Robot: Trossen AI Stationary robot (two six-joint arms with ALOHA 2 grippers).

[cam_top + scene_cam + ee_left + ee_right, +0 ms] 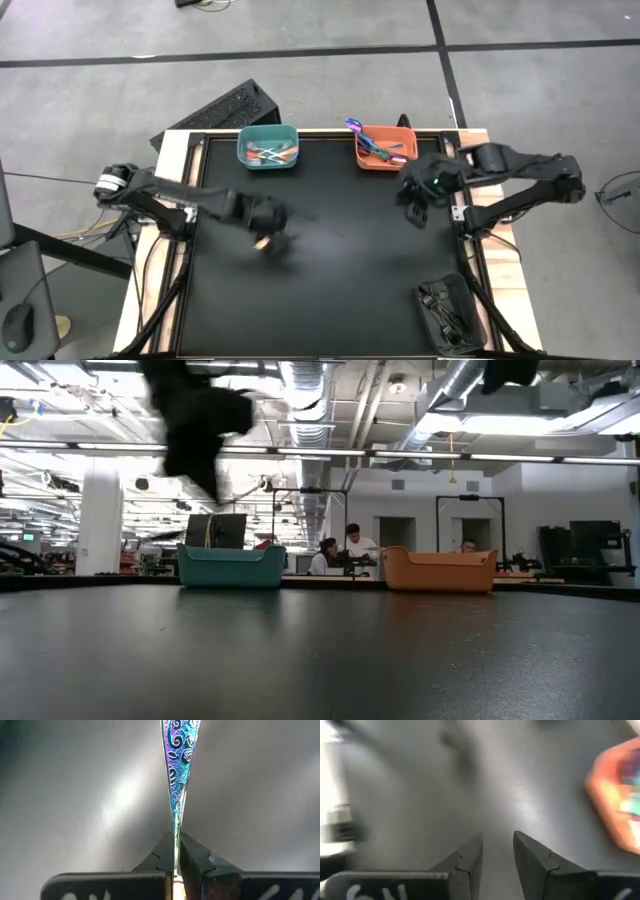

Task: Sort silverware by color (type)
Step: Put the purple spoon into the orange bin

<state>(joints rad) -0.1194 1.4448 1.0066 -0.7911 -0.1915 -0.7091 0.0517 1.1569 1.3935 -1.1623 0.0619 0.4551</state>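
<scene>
No readable text, label, brand, number or sign anywhere in these views, except partly cut-off white characters on the grippers.

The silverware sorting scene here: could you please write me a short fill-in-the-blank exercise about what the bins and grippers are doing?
1. The left gripper is shut on an iridescent piece of silverware, held above the ____ mat.
2. The right gripper has nothing between its ____.
3. The teal bin sits on the same side as the ____ arm.
4. Purple-handled pieces stick out of the ____ bin.

Missing words: black; fingers; left; orange
</scene>
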